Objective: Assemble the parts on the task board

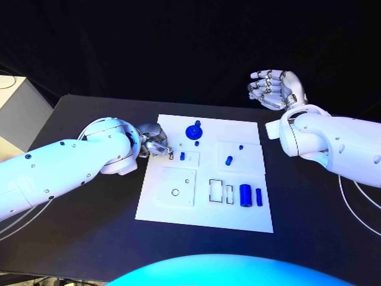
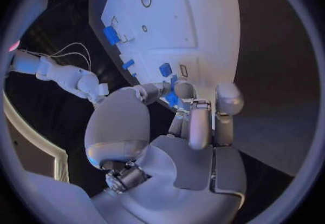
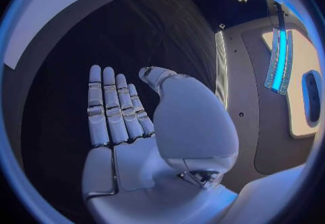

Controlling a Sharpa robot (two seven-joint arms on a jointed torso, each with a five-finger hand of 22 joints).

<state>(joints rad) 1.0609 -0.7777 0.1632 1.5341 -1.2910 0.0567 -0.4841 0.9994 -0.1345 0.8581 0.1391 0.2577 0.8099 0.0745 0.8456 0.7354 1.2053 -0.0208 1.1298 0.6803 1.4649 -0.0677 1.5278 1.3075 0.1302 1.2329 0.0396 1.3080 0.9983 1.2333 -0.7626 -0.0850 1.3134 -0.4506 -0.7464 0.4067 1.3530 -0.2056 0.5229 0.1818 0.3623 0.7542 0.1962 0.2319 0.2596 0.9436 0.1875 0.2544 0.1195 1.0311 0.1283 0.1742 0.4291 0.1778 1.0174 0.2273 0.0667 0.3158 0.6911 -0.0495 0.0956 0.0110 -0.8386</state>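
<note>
White plate: the task board lies in the middle of the black table, its long sides running from the far edge toward the near edge.
Blue parts, far end: a round knobbed part stands close to the board's far edge, about midway along it.
Blue parts, middle: a small part sits near the board's left edge, and another small one sits on a raised square toward the right edge.
Blue parts, near end: two cylinders and lie side by side near the board's right edge, just beside two dark rectangular outlines.
Left hand: the left hand is held above the board's left edge near the far left corner, fingers curled down toward the board; in the left wrist view the fingertips close around a small blue piece, though how firmly it is held I cannot tell.
Right hand: the right hand is raised beyond the board's far right corner, well apart from it, part open, fingers loosely bent and side by side, holding nothing.
</note>
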